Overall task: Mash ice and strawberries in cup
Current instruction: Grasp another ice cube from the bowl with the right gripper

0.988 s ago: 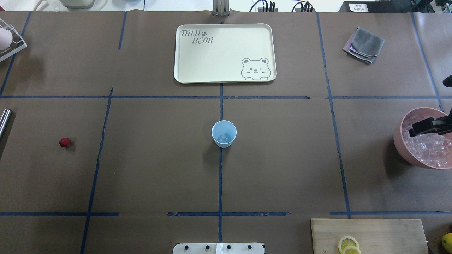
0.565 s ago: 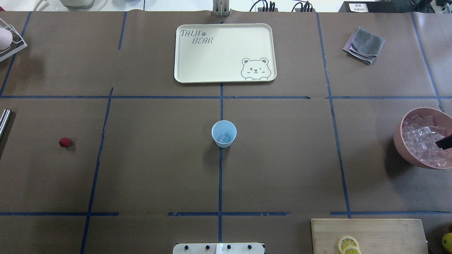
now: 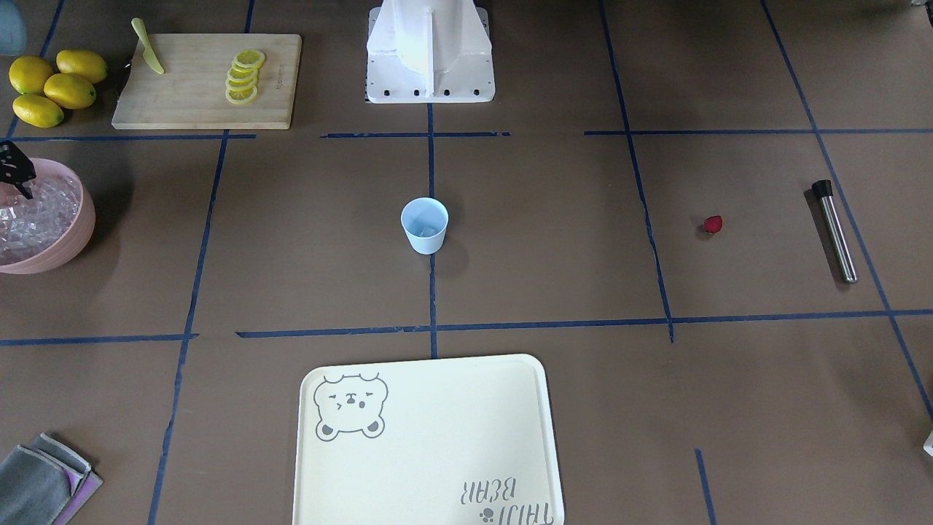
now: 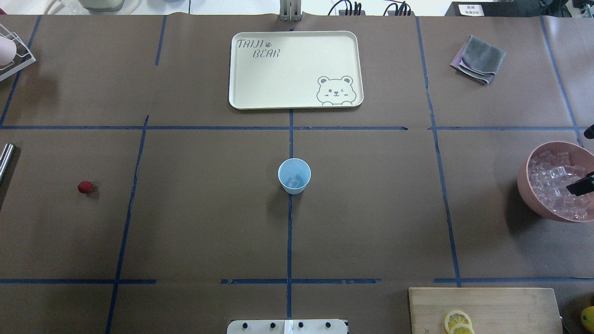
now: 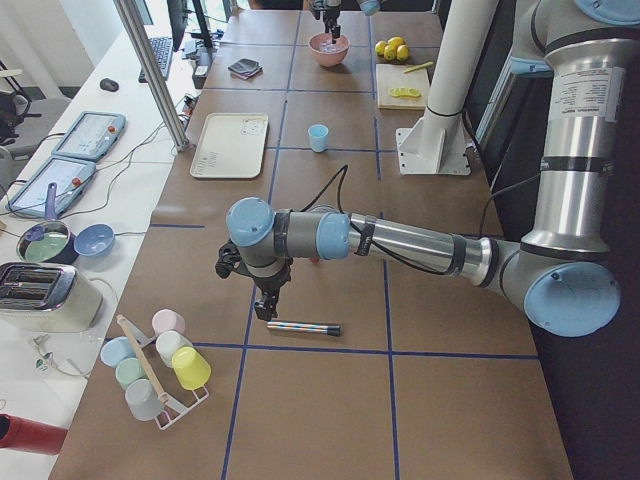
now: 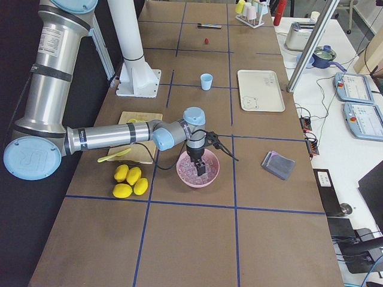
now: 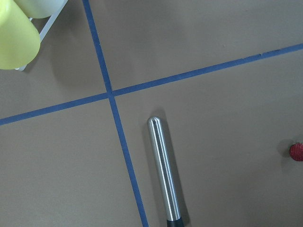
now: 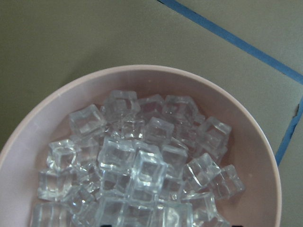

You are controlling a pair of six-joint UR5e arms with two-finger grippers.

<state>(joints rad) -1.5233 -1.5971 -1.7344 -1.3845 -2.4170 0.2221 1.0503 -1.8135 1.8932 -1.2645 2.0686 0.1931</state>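
Right gripper (image 4: pixel 581 186) has drawn back toward the table's right edge since a second ago. Then most of it hung over the pink bowl (image 4: pixel 523 188); now only a dark tip shows above the bowl in the overhead view. Jaws: cannot tell, too little in view.

Table (image 4: pixel 371 208): brown paper, blue tape grid.
Left arm (image 5: pixel 400 240): stretched high across the left end.
Left gripper (image 5: pixel 264 305): points down well above one end of a steel rod (image 5: pixel 303 327) lying flat. Jaws: cannot tell from this side view.
Cream tray (image 4: pixel 295 69): far side, centre, bear print.
Wooden board (image 3: pixel 204 80): near the robot's base, right side; lemon slices (image 3: pixel 243 76) on it.
Pink bowl: right end, heaped with ice (image 8: pixel 137 161).
Cup (image 4: pixel 294 175): upright at table centre, well apart from both grippers. Something clear in its bottom, probably one or two cubes of ice.
Strawberry (image 4: pixel 85 187): on bare paper, left side, between cup and rod, nearer the rod.
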